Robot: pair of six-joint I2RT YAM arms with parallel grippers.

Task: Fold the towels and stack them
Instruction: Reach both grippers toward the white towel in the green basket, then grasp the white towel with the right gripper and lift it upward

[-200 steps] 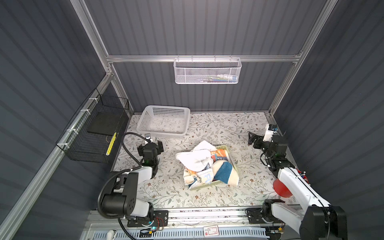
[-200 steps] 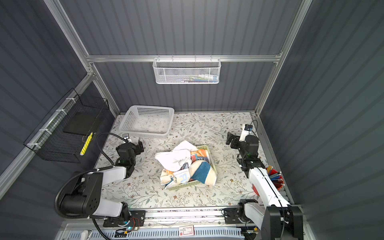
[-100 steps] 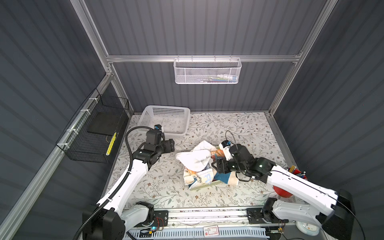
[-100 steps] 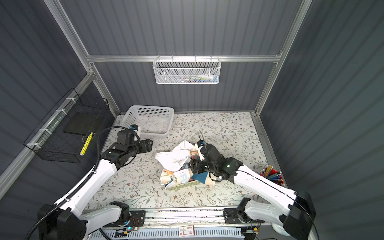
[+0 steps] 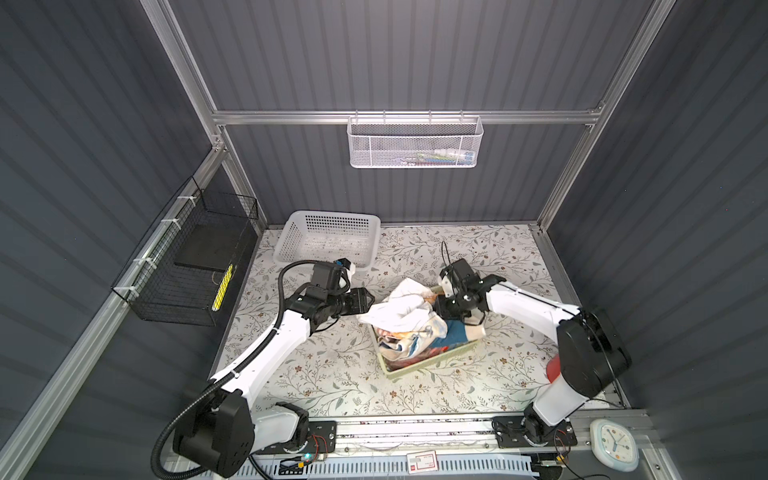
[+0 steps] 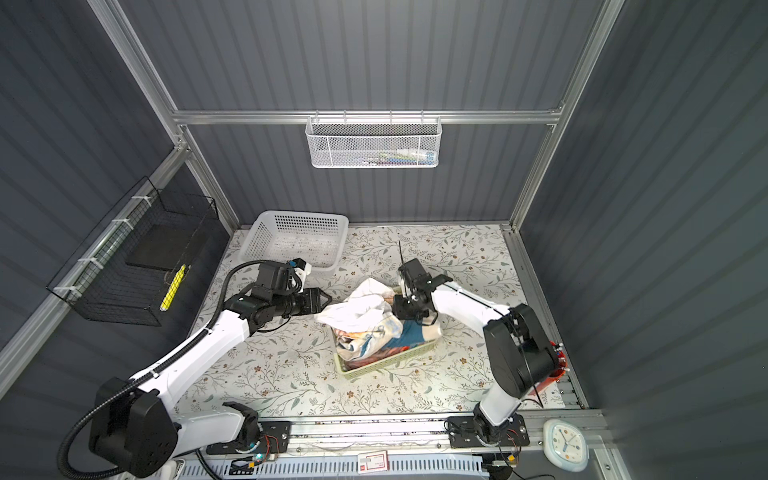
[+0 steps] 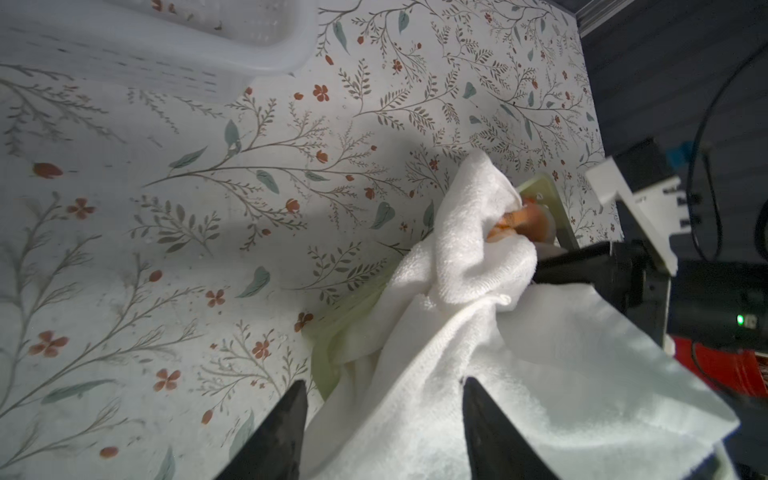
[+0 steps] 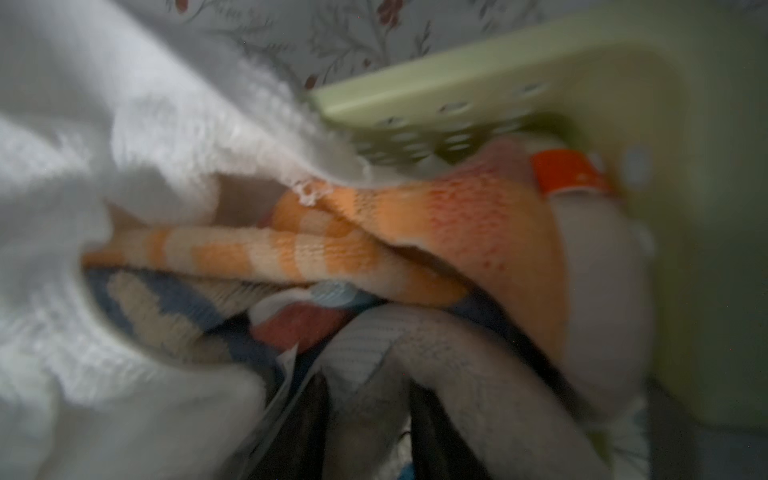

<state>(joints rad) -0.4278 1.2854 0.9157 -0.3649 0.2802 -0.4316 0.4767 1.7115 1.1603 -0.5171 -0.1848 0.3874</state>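
Observation:
A heap of towels fills a pale green basket mid-table. The white towel lies on top and spills over the basket's left side. My left gripper is at that towel's left edge; in the left wrist view its fingers stand apart, open, with the white towel between them. My right gripper is pushed into the heap from the right. In the blurred right wrist view a pale cloth fold fills the narrow gap of the right gripper, below an orange-striped towel. A blue towel shows underneath.
A white perforated basket stands at the back left, close behind my left wrist. A black wire basket hangs on the left wall and a white mesh basket on the back rail. A red cup sits at the right edge.
Both arms have swung in from the table's sides to the green basket. Both sets of jaws have narrowed, the left around the white towel, the right inside the heap.

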